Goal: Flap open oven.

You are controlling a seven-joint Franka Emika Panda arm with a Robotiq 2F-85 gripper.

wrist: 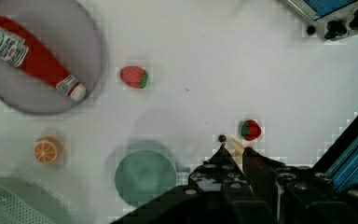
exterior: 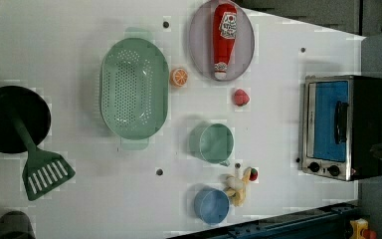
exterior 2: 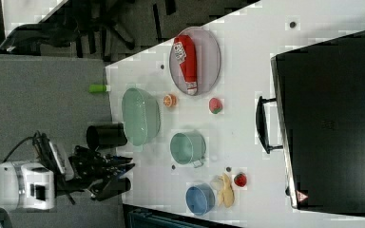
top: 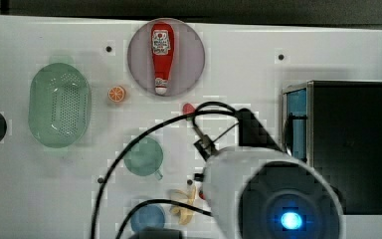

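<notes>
The oven (top: 348, 144) stands at the top view's right, and its blue door (exterior: 331, 119) with the black bar handle (exterior 2: 262, 124) is closed. Two dark knobs (exterior: 323, 169) sit beside the door. My gripper (wrist: 235, 151) hangs high over the table, well away from the oven, above the banana (wrist: 235, 145) and a small strawberry (wrist: 251, 129). Its dark fingers (wrist: 256, 163) are drawn close together with nothing between them. One corner of the oven (wrist: 340, 18) with its knobs lies far from the fingertips. In the right view the gripper (exterior 2: 123, 172) appears at the right view's left.
A ketchup bottle (top: 161, 55) lies on a grey plate (top: 139, 64). There are also a green colander (top: 59, 104), an orange slice (top: 117, 93), a green cup (top: 143, 157), a blue cup (top: 148, 218), a strawberry (exterior: 240, 97), a black pot (exterior: 7, 117) and a green spatula (exterior: 42, 172).
</notes>
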